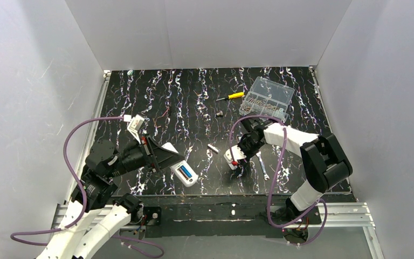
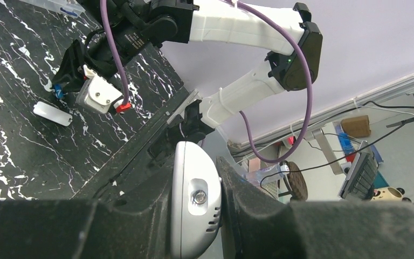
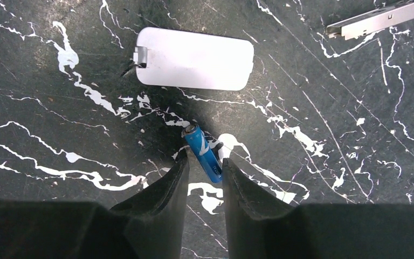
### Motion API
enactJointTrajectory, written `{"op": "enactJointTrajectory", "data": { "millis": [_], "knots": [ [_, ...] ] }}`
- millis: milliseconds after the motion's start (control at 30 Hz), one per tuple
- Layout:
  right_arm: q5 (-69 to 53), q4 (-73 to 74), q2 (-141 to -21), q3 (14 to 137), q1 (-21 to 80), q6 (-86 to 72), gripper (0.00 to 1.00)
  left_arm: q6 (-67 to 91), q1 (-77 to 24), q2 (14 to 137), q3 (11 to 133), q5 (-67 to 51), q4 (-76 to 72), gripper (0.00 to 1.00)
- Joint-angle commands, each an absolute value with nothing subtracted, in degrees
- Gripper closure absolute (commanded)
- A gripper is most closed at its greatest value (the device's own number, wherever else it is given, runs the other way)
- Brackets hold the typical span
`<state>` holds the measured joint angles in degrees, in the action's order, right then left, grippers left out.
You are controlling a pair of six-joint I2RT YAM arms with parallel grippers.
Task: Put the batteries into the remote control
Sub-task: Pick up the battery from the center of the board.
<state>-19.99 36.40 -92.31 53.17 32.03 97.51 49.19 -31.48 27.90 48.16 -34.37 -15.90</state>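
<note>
- The left fingers (image 2: 227, 186) are clamped on the white remote control (image 2: 194, 205), held tilted over the surface's near edge, left of centre; a blue battery (image 1: 185, 172) sits in its open compartment
- The right fingers (image 3: 180, 175) stand narrow, pinching a second blue battery (image 3: 204, 154) near the remote's right
- A white battery cover (image 3: 194, 58) lies flat just beyond
- A yellow-handled screwdriver (image 1: 232, 96) and a clear box (image 1: 267, 98) lie towards the far edge

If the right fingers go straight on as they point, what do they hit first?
The battery sits between the fingers of the right gripper; beyond it, probably the table, short of the white cover; depth is unclear.
</note>
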Motion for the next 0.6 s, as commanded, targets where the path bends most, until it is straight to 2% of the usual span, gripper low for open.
{"op": "enactJointTrajectory", "data": {
  "millis": [0, 567],
  "knots": [
    [-20.37, 39.10, -93.02, 55.33, 32.56, 97.89, 0.64, 48.53, -31.35, 26.72, 48.83, -35.34, -18.92, 1.00],
    [-20.35, 47.32, -97.06, 60.79, 35.04, 88.43, 0.67, 47.75, -31.33, 25.75, 49.05, -34.36, -16.87, 1.00]
  ]
}}
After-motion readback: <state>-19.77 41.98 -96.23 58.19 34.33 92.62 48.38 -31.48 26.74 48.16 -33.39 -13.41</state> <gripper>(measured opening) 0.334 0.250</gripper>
